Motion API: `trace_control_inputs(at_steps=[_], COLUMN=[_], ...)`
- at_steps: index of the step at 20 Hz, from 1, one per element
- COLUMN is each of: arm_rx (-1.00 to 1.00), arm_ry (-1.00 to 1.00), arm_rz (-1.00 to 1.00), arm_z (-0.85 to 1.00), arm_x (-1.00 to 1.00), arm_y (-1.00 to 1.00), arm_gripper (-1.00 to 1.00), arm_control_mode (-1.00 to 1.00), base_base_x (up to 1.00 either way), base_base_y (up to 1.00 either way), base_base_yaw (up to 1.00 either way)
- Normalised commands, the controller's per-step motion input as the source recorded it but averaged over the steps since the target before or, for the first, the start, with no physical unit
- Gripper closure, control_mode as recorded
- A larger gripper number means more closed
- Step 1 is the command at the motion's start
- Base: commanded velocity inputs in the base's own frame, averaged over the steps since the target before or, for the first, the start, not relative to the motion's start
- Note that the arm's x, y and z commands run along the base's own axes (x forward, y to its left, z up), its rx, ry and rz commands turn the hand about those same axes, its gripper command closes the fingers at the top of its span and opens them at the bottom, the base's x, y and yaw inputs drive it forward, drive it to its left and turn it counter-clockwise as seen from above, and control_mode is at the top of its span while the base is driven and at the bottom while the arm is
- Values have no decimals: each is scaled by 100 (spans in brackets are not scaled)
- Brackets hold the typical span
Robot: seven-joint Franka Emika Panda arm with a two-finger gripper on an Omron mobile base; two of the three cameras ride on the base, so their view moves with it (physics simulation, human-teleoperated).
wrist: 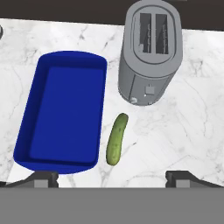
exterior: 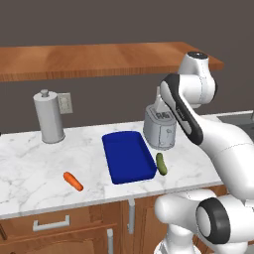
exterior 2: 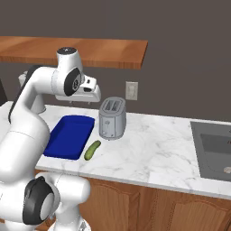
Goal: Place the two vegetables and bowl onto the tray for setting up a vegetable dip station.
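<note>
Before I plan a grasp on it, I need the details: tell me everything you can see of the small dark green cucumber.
The small dark green cucumber is a short, slightly curved, finger-shaped vegetable with a mottled, lightly bumpy skin. It looks whole. It lies flat on the white marble counter, just beside the long right rim of the deep blue rectangular tray and roughly parallel to it, in front of the grey metal toaster. Nothing grips it; it does not touch the tray's rim.

Marble tabletop [exterior 2: 149, 149] carries a blue tray [exterior 2: 68, 136], with a green cucumber [exterior 2: 92, 150] just beside its right front corner, apart from the rim. Grey toaster [exterior 2: 112, 118] stands behind the cucumber. Sink [exterior 2: 212, 149] at far right. White arm's hand hovers high over the counter near the tray's front end, by the cucumber.
</note>
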Motion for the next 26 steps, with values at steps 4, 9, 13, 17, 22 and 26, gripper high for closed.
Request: trace_control_inputs(at_steps=[4, 9, 13, 17, 22, 26], arm_rx=[0, 0, 0, 0, 0, 0], arm_ry=[0, 0, 0, 0, 0, 0], arm_rz=[0, 0, 0, 0, 0, 0], arm_z=[0, 0, 0, 0, 0, 0], arm_x=[0, 0, 0, 0, 0, 0], arm_y=[0, 0, 0, 0, 0, 0], arm_gripper=[-100, -100, -100, -100, -100, -100], arm_control_mode=[100, 100, 100, 100, 100, 100], base_base_x=[0, 0, 0, 0, 0, 0], base_base_y=[0, -4, -23, -37, -44, -49], base_base_yaw=[0, 0, -12, -14, -10, -5])
